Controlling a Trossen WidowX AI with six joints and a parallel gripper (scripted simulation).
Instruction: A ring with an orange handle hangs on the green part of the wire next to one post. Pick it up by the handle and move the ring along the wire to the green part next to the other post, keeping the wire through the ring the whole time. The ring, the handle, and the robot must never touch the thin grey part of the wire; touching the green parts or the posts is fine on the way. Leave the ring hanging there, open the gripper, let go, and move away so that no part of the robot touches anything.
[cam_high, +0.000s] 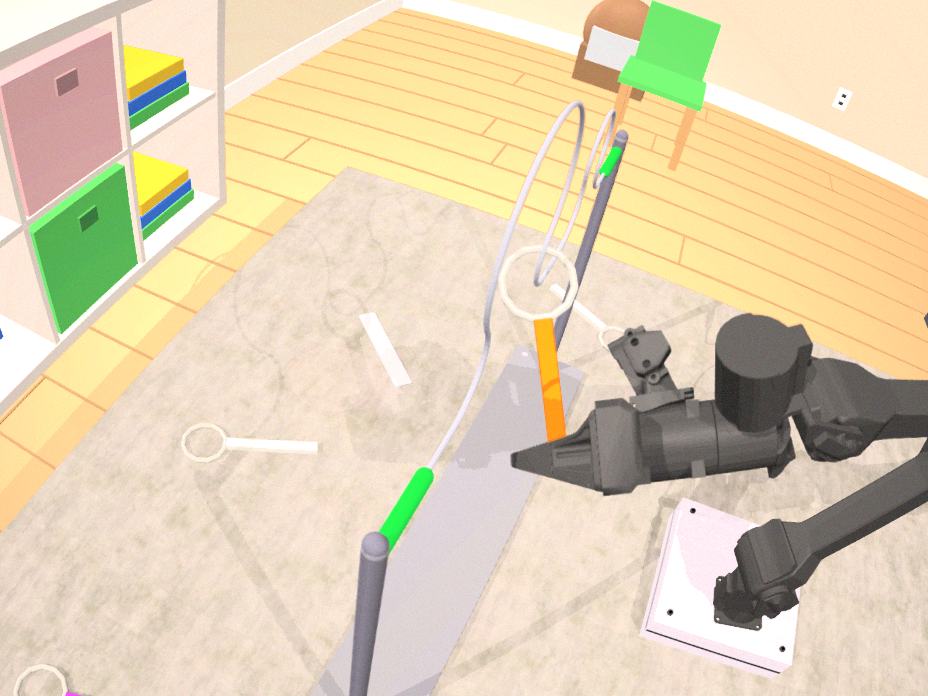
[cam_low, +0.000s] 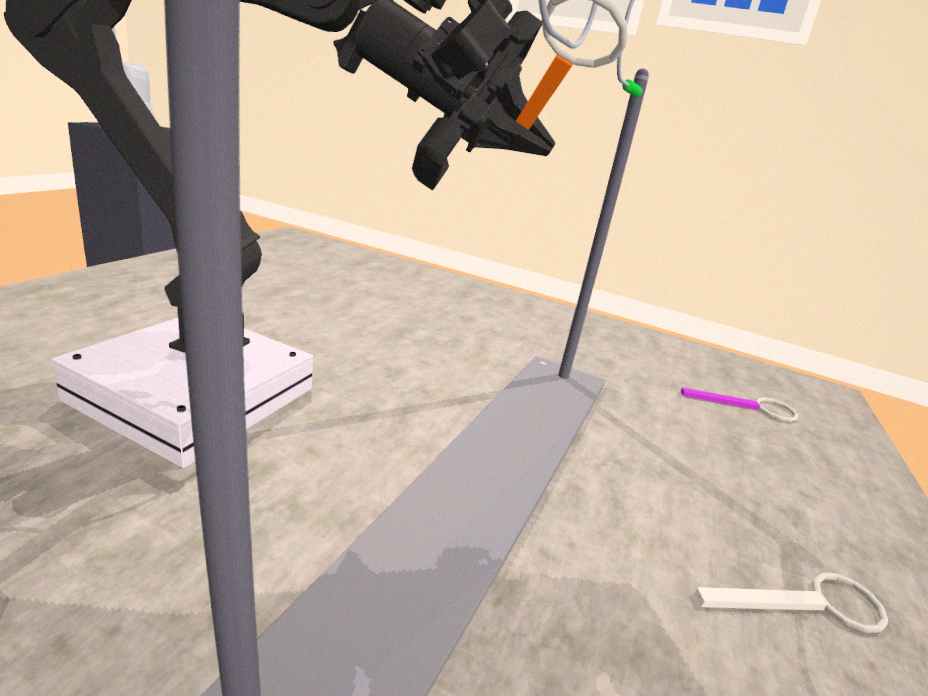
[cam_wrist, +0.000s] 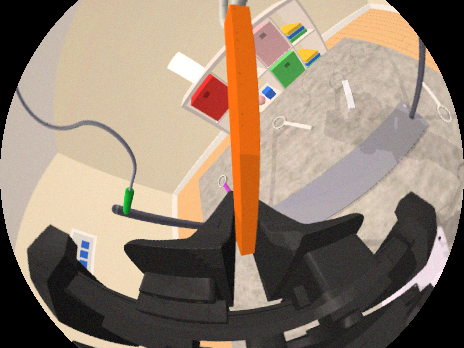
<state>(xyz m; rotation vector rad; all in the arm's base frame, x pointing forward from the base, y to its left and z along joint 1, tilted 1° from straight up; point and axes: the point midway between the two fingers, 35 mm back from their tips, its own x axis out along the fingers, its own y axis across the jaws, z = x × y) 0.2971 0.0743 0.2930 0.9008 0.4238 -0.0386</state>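
My gripper (cam_high: 524, 458) (cam_low: 541, 138) (cam_wrist: 236, 195) is shut on the lower end of the orange handle (cam_high: 549, 378) (cam_low: 544, 91) (cam_wrist: 244, 110). The handle points up to the pale ring (cam_high: 502, 284) (cam_low: 589, 62), which surrounds the low U-shaped bend of the grey wire (cam_high: 515, 217) (cam_wrist: 131, 150). The strands cross the ring's upper edge in the top view; whether they touch it, I cannot tell. One green part (cam_high: 407, 509) (cam_low: 633, 88) (cam_wrist: 128, 201) joins the post (cam_high: 367, 614) (cam_low: 603, 224) near the top camera. The other green part (cam_high: 611, 161) is at the far post (cam_high: 595, 217) (cam_low: 209, 299).
The grey base plate (cam_high: 479, 539) (cam_low: 464, 479) runs under the wire between the posts. White ring tools (cam_high: 269, 446) (cam_low: 764, 599), a magenta-handled ring (cam_low: 719, 398) and a white bar (cam_high: 384, 349) lie on the mat. The white robot base (cam_high: 689, 554) (cam_low: 119, 397) stands beside the plate.
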